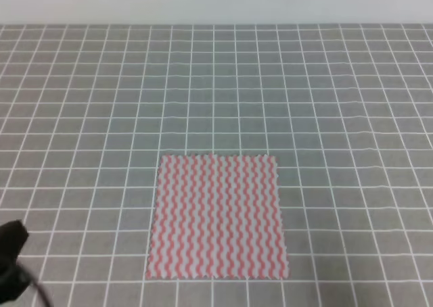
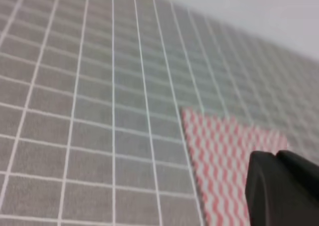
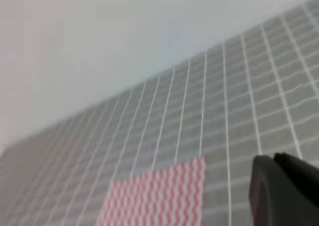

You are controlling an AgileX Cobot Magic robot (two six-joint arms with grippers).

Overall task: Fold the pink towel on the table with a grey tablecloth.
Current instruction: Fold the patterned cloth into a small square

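1 pink towel point(image 1: 218, 216), flat on grey desk point(image 1: 304, 84), near front edge. Thin, limp, light; likely best pinched at corners. Left claw point(image 1: 10, 263), right claw point(image 3: 286, 191): opening can't be judged, neither holds anything.

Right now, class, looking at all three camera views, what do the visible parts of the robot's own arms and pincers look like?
Little shows. The left arm is a matt black, rounded block at the high view's lower left edge, with a dark cable-like line trailing beneath. Each wrist view shows one smooth black, round-cornered pincer part: left pincer, right pincer. No markings are visible.
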